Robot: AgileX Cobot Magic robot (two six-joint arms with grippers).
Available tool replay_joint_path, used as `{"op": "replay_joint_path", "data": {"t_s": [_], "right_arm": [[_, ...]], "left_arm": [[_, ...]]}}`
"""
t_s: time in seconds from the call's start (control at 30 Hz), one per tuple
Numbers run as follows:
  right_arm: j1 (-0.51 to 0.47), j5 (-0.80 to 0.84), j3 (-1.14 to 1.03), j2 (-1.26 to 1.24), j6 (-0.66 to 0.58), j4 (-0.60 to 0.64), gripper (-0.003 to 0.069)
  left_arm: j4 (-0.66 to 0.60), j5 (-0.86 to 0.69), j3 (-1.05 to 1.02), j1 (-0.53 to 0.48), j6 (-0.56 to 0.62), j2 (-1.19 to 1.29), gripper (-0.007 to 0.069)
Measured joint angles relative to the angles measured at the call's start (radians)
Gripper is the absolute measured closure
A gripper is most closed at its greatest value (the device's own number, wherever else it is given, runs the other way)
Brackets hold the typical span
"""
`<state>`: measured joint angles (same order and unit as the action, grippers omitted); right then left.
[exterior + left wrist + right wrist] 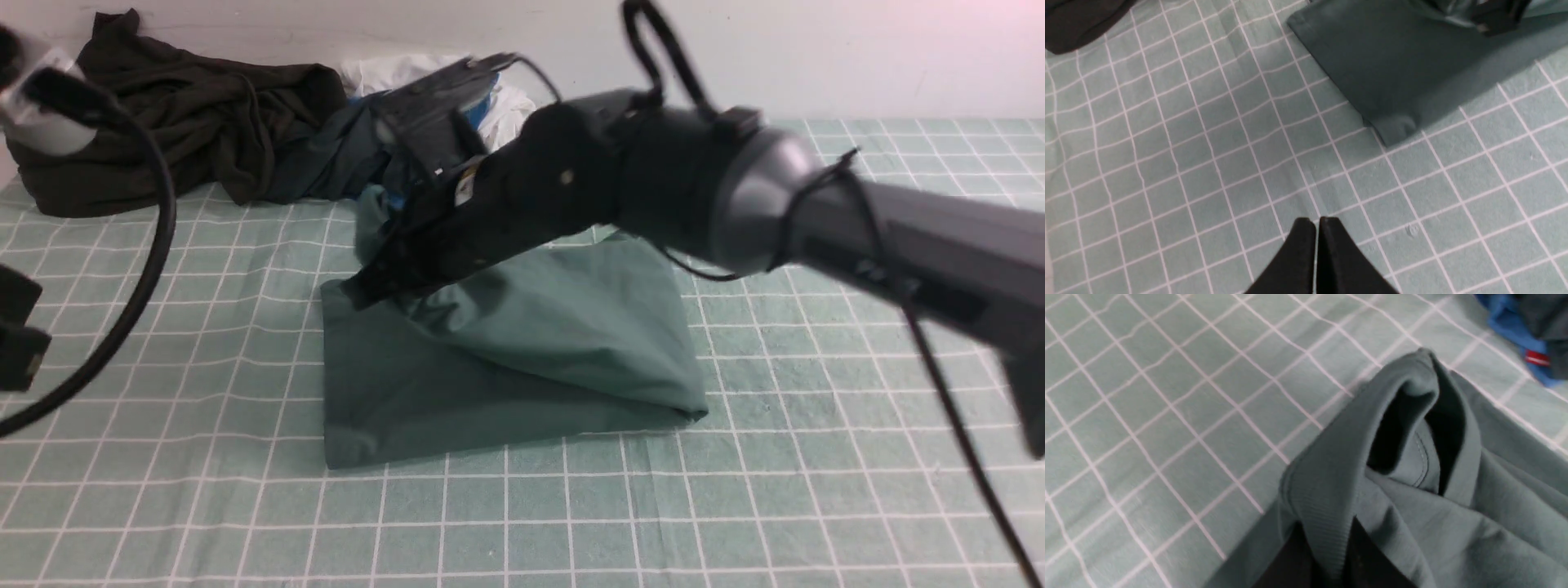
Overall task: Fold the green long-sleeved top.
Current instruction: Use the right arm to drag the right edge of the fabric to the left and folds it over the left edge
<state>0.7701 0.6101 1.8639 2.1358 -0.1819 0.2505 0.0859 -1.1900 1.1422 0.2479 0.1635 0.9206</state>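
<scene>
1. Front view, principal item: the green long-sleeved top [522, 359]. It lies mid-frame on the checked tablecloth [816, 490] as a part-folded bundle. Its long axis runs left to right across the picture.
2. My right gripper [371, 286]: at the bundle's upper-left corner. My arm reaches in from the right of the frame, passing over the garment.
3. Right gripper, condition: clamped on the top. The right wrist view shows a ribbed band pinched between my two dark fingers, with the fabric beyond it standing up in a loose hollow fold.
4. My left gripper [1316, 228]: closed on nothing, over bare tablecloth, apart from the bundle's nearest corner.
5. Governing relation: from my right gripper the bulk of the garment lies toward the lower right of the front view. I judge the held edge must now be let go.
6. Nearer arm: the right, already on the cloth.
7. Off-task: dark garments [163, 122], heaped at upper left.
</scene>
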Motion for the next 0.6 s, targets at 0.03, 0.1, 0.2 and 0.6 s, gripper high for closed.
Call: {"op": "replay_joint_path", "data": {"t_s": [0.03,0.1,0.2,0.6], "right_arm": [[0.012,-0.007,0.029,0.031,0.000,0.004,0.0579],[0.023,-0.007,0.076,0.074,0.000,0.012,0.0525],[0.026,0.038,0.142,0.111,0.000,0.022,0.0410],[-0.078,0.630,0.407,-0.032,-0.019,-0.116,0.0280]], "left_arm": [[0.000,0.000,-0.019,0.000,-0.001,-0.011,0.0627],[0.006,0.007,-0.060,0.000,-0.013,-0.027,0.0627],[0.016,0.047,-0.137,0.000,-0.043,-0.054,0.0627],[0.099,0.184,-0.541,0.000,-0.240,-0.466,0.0627]]}}
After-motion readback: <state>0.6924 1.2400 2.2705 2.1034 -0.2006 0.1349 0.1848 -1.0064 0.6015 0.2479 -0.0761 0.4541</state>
